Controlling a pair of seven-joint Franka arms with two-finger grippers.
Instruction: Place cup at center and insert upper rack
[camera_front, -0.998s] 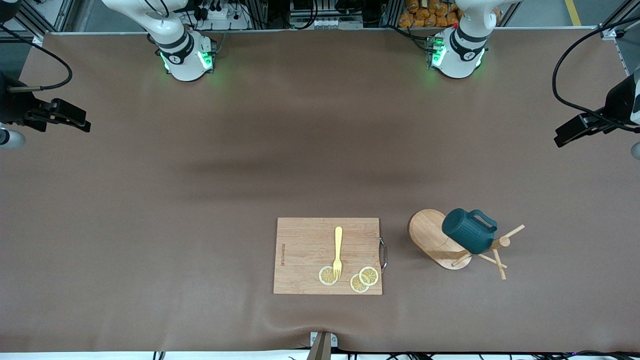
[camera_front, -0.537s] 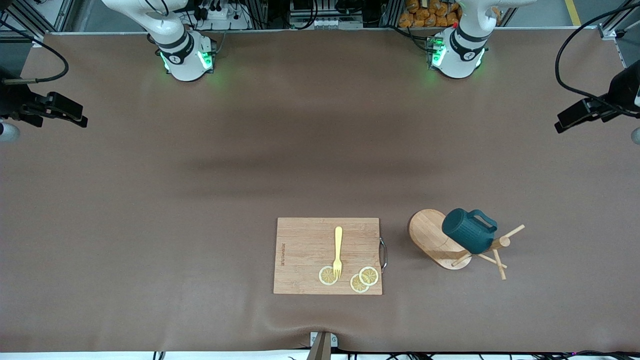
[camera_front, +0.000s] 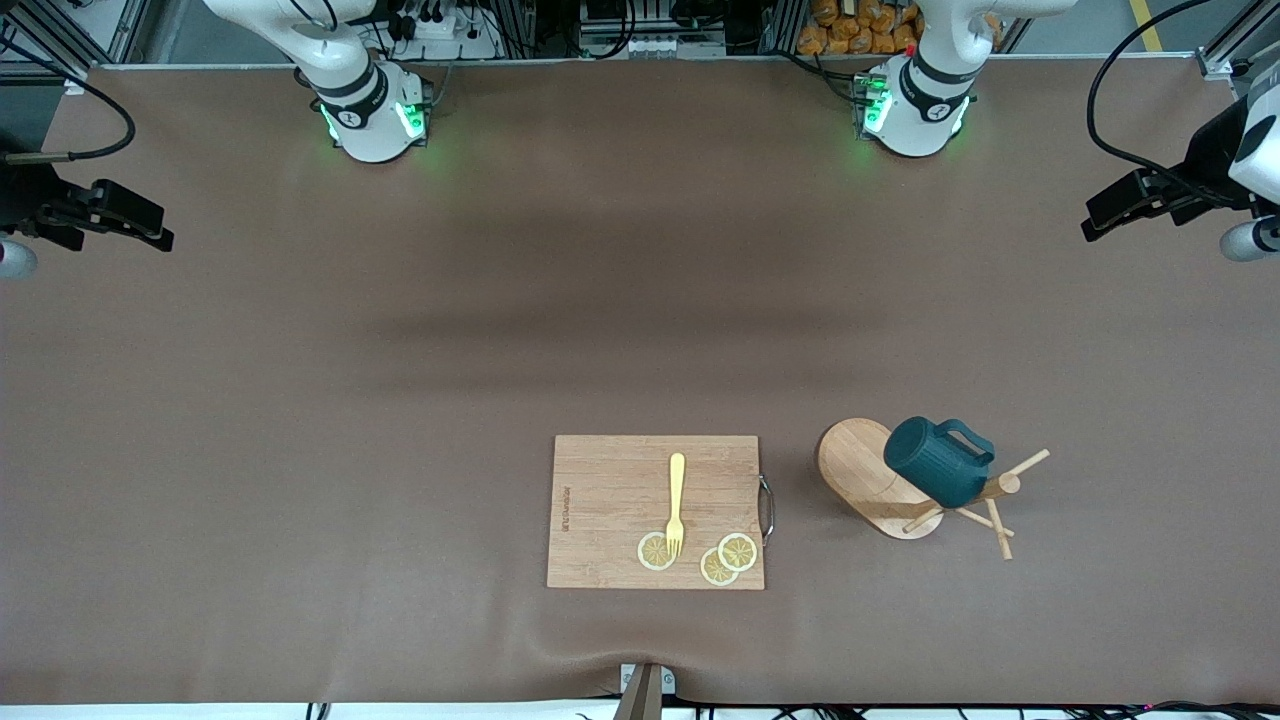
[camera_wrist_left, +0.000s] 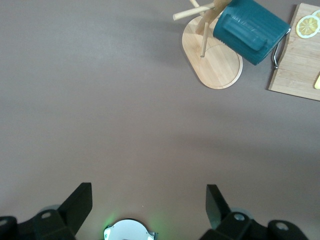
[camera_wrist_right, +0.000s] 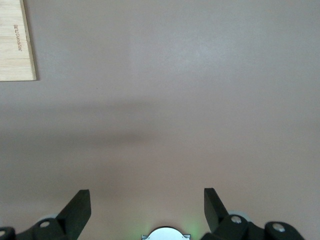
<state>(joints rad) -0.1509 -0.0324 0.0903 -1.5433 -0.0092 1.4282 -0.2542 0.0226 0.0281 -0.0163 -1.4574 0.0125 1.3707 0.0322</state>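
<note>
Both grippers hanging spread wide, gripping nothing.
The cup (camera_front: 937, 461) is sitting on the upper rack (camera_front: 868, 480) beside the board (camera_front: 655, 510); left gripper (camera_wrist_left: 145, 210) and right gripper (camera_wrist_right: 146, 210) are hovering over bare table.

A ribbed dark teal cup (camera_front: 937, 461), pale wooden upper rack (camera_front: 865, 478), yellow fork (camera_front: 676, 504), brown table (camera_front: 400, 400).

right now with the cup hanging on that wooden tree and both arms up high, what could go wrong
1. The cup hangs tilted on a peg of the upper rack; pulling it sideways rather than along the peg could tip the rack over.
2. The thin pegs jut out around the cup, so the open left gripper may snag one as it descends.
3. The cutting board with its fork and lemon slices lies beside the rack; a dropped cup could scatter them. The open right gripper waits over bare table.
</note>
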